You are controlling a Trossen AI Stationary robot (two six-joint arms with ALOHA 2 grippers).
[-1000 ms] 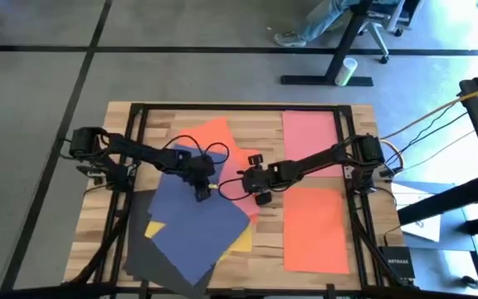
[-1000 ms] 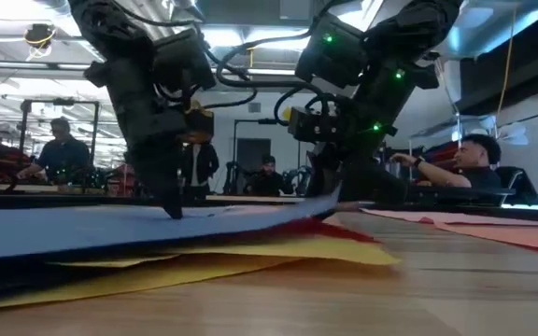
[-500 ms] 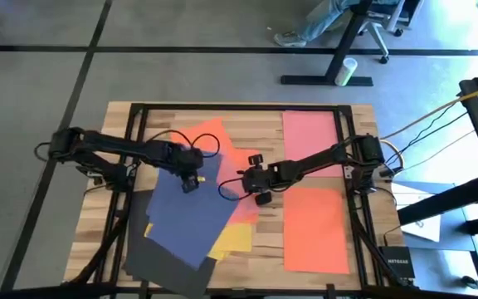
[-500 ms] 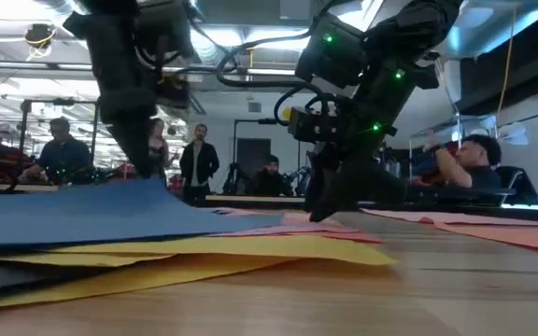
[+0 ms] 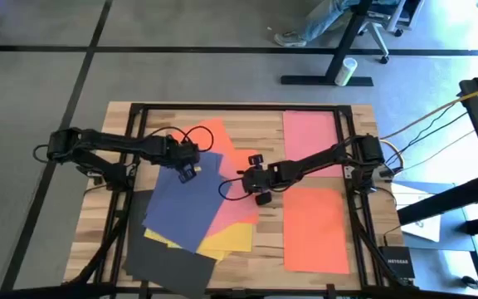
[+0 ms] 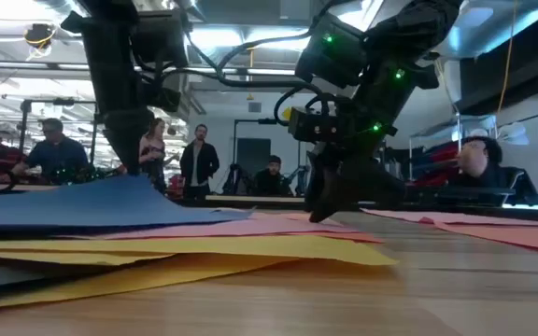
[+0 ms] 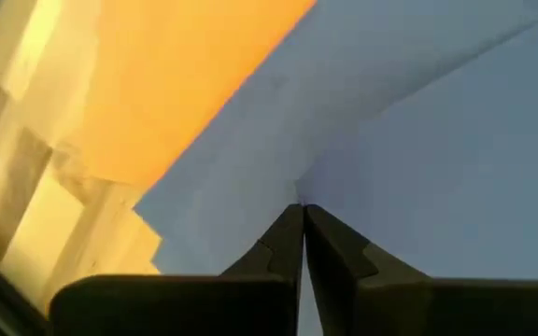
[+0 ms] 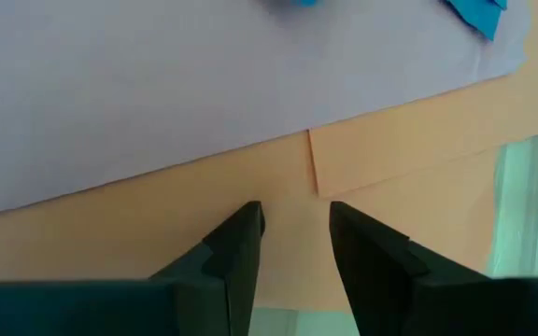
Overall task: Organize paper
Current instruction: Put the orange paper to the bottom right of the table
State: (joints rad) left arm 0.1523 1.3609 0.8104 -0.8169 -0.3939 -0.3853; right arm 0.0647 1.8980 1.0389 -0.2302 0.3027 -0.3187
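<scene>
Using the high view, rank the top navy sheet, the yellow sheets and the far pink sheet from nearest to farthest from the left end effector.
1. Top navy sheet: pinched at its corner by the left end effector.
2. Yellow sheets: toward the near edge, under the pile.
3. Pink sheet: far right corner.

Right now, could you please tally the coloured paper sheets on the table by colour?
Pink sheets: 2
Orange sheets: 2
Yellow sheets: 2
Navy blue sheets: 2
Dark grey sheet: 1
Total: 9
</scene>
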